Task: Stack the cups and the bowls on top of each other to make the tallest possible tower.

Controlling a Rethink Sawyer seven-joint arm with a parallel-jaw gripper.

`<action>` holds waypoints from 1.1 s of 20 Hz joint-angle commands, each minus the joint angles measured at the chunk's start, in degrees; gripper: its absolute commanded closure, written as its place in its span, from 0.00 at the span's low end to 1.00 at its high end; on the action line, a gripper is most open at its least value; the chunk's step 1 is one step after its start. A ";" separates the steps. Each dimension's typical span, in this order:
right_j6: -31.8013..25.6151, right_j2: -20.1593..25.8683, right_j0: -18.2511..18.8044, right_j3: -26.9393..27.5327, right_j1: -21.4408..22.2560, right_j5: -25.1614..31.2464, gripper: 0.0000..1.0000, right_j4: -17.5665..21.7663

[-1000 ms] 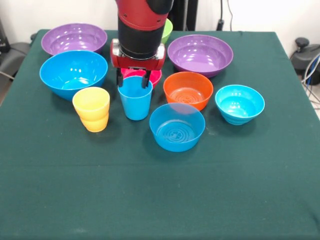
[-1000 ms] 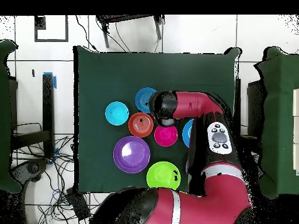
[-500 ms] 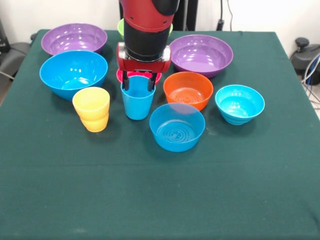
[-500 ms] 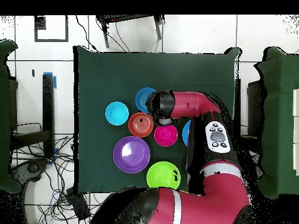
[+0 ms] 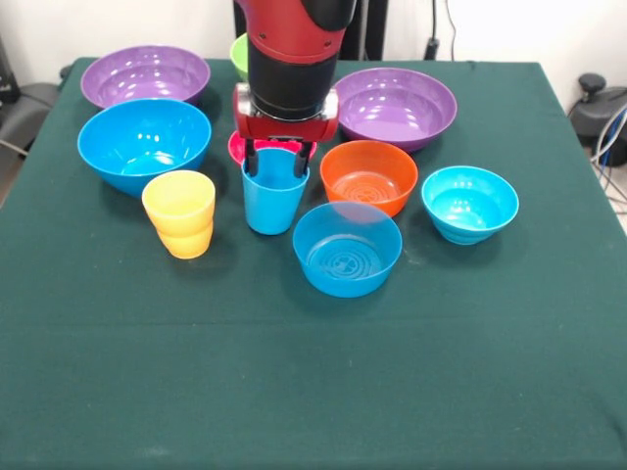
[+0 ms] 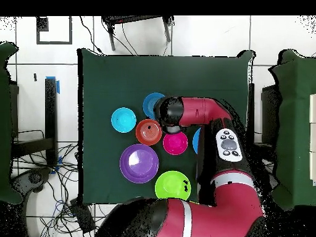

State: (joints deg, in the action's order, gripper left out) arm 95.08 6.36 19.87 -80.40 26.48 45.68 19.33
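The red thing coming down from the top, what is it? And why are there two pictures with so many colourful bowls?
The red and black thing is a robot arm. At its end is a gripper, a kind of hand with two thin black fingers. One picture is taken from across the table, facing the robot. The other looks straight down from above, so there the arm covers some things. On the green table stand a sky-blue cup, a yellow cup, two purple bowls, three blue bowls, an orange bowl, a pink-red bowl and a lime green bowl. The fingers are open, one on each side of the blue cup's rim. Nothing is lifted or stacked yet; every piece stands on the table by itself.
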 commanded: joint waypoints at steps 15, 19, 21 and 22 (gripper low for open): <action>-7.74 4.42 -1.35 -1.81 0.65 -0.95 0.00 5.91; -7.75 4.36 -1.55 -1.06 0.45 -0.41 0.00 5.92; -7.75 4.32 -1.59 -0.82 0.40 -0.19 0.00 5.89; -7.75 4.29 -1.61 -0.75 0.39 -0.16 0.00 5.91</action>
State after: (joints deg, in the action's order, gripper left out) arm 95.08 6.71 19.68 -81.33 26.83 45.68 19.33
